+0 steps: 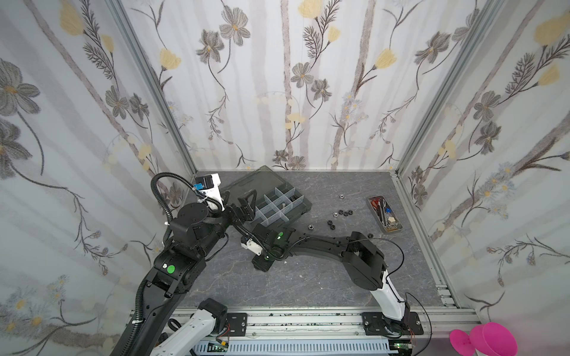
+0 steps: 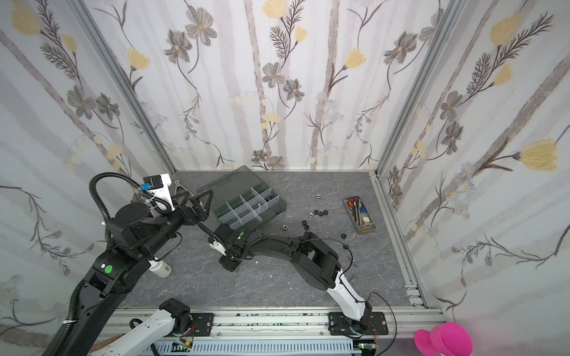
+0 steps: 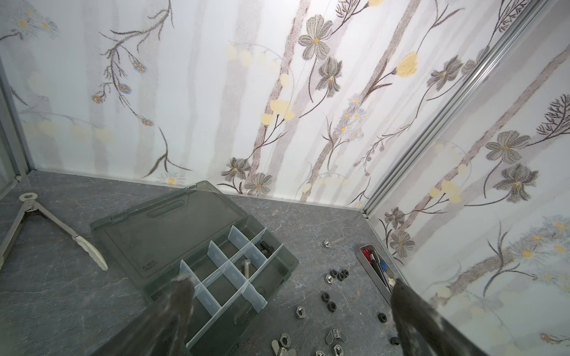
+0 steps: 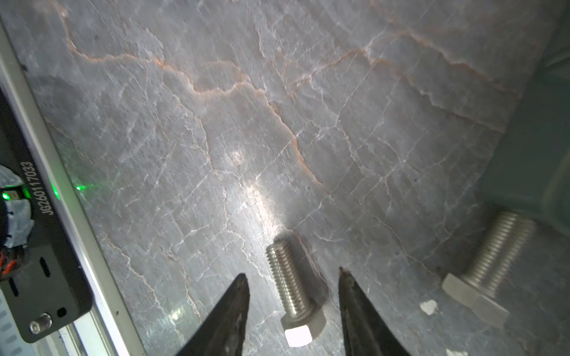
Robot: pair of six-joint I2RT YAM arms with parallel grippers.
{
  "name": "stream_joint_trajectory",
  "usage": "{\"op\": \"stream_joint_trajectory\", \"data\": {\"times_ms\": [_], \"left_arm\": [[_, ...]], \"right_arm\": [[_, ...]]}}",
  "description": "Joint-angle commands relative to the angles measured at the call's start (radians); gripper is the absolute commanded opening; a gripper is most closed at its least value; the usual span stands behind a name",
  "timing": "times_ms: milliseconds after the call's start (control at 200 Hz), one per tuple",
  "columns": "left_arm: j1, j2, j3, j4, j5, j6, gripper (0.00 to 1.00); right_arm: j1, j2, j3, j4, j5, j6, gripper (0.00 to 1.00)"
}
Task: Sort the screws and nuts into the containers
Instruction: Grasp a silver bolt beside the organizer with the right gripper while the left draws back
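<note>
My right gripper (image 4: 293, 274) is open and low over the grey table, one finger on each side of a silver screw (image 4: 290, 286) that lies flat; neither finger touches it. A second silver screw (image 4: 490, 262) lies close by, against the wall of the dark organizer box (image 1: 297, 212). The containers are its square compartments; one holds a silver screw (image 3: 245, 268) and another a black screw (image 3: 265, 246). Black and silver nuts (image 1: 345, 212) lie loose to the right of the box, and the left wrist view shows them too (image 3: 337, 275). My left gripper (image 1: 240, 197) hangs wide open and empty above the box's left end.
A narrow tray of red-handled tools (image 1: 384, 213) sits at the right wall. Silver tongs (image 3: 46, 222) lie left of the box's open lid (image 3: 172, 225). Wing nuts (image 3: 336, 336) lie among the hex nuts. A white bottle (image 2: 160, 268) stands under my left arm.
</note>
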Motion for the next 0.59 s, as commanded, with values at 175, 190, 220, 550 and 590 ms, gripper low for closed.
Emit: {"op": "stream_joint_trajectory", "data": {"times_ms": [175,190,220,550,590], "left_arm": [[-0.016,0.006,-0.001,0.03,-0.012,0.022,1.0],[-0.016,0.006,0.0,0.031,-0.013,0.022,1.0],[-0.016,0.006,0.0,0.031,-0.013,0.022,1.0],[-0.016,0.011,-0.001,0.031,-0.019,0.022,1.0],[-0.017,0.012,-0.003,0.031,-0.021,0.022,1.0]], "right_arm": [[0.012,0.047,0.06,-0.084,0.021,-0.055,0.45],[0.012,0.049,0.06,-0.086,0.023,-0.055,0.45],[0.014,0.052,0.063,-0.089,0.025,-0.057,0.45],[0.035,0.079,0.062,-0.114,0.043,-0.075,0.41],[0.035,0.081,0.063,-0.115,0.043,-0.076,0.4]]}}
